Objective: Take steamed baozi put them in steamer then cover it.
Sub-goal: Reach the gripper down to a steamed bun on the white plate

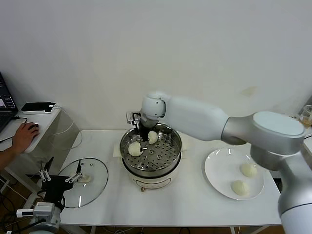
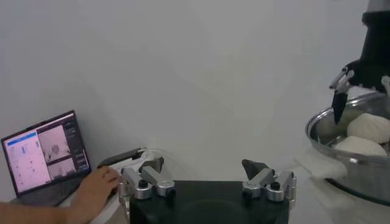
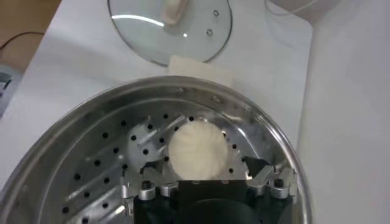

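The steamer [image 1: 174, 142] stands mid-table with its perforated tray [image 3: 91, 164] showing. Two steamed baozi [image 1: 135, 148] [image 1: 152, 137] lie inside it. My right gripper [image 1: 144, 139] reaches down into the pot and is open. One baozi [image 3: 197, 152] rests on the tray between its spread fingers, with a gap on at least one side. Two more baozi [image 1: 248, 169] [image 1: 238, 187] sit on the white plate [image 1: 219, 170] at the right. The cover [image 1: 92, 187] lies flat on the table at the left. My left gripper [image 1: 61, 176] hangs open at the cover's near-left edge, holding nothing.
A person's hand [image 1: 24, 136] rests on a mouse at a side table on the left, beside a laptop [image 2: 46, 155]. A pale side handle of the steamer juts out toward the cover. The wall stands close behind the steamer.
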